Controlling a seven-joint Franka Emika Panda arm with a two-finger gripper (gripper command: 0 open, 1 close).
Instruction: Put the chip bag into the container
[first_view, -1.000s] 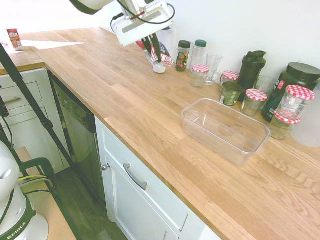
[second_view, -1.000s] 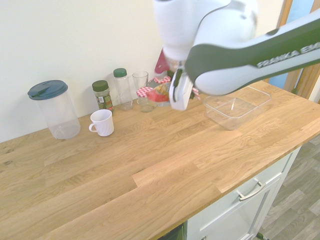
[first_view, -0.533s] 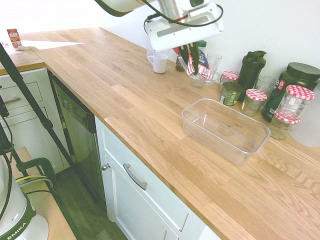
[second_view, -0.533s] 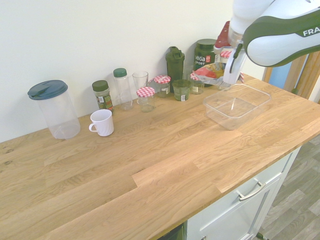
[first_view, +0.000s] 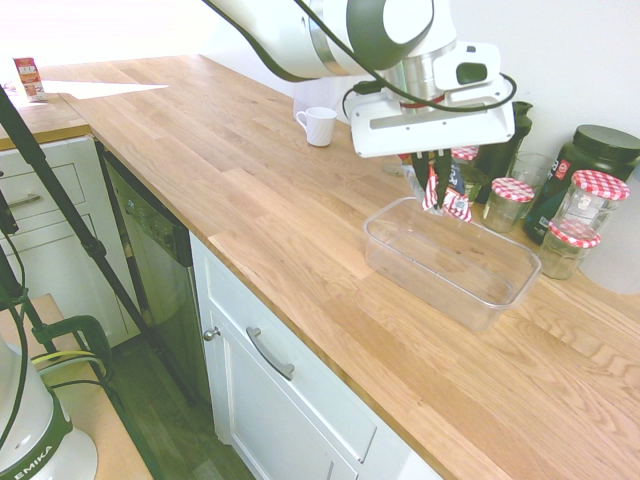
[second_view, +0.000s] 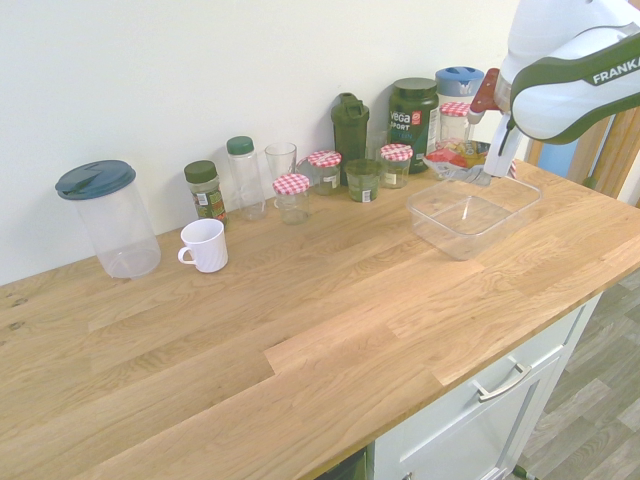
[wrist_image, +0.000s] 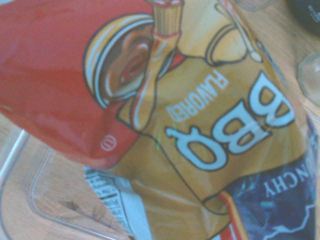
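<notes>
Clear plastic rectangular tub (first_view: 452, 262) with rounded corners sits on the oiled-wood desk (first_view: 260, 200), long side roughly parallel to the desk's front edge, bare wood all along that front side of the tub. Tub interior holds nothing yet. Behind the tub, close by: row of glass jars with red-checked lids (first_view: 512, 202), a dark green lidded canister (second_view: 414, 108), a dark shaker bottle (second_view: 350, 124). Well to one side of the tub, along the white wall: white ceramic mug (second_view: 204, 245), a clear drinking glass (second_view: 281, 163), two small bottles, a clear pitcher with a dark blue lid (second_view: 108, 217). White cabinet doors below the desk's front edge.

White arm's gripper (first_view: 436, 192) hangs over the tub's rear corner, the one nearest the jars, pointing steeply down. Fingers pinched tight on the top edge of the red, yellow and dark blue foil chip bag (first_view: 444, 193); the bag sticks out beside them, its lower end about level with the tub's rim. In the wrist view the bag (wrist_image: 165, 125) fills the picture, "BBQ FLAVORED" print readable, tub rim (wrist_image: 30, 190) beneath it.
</notes>
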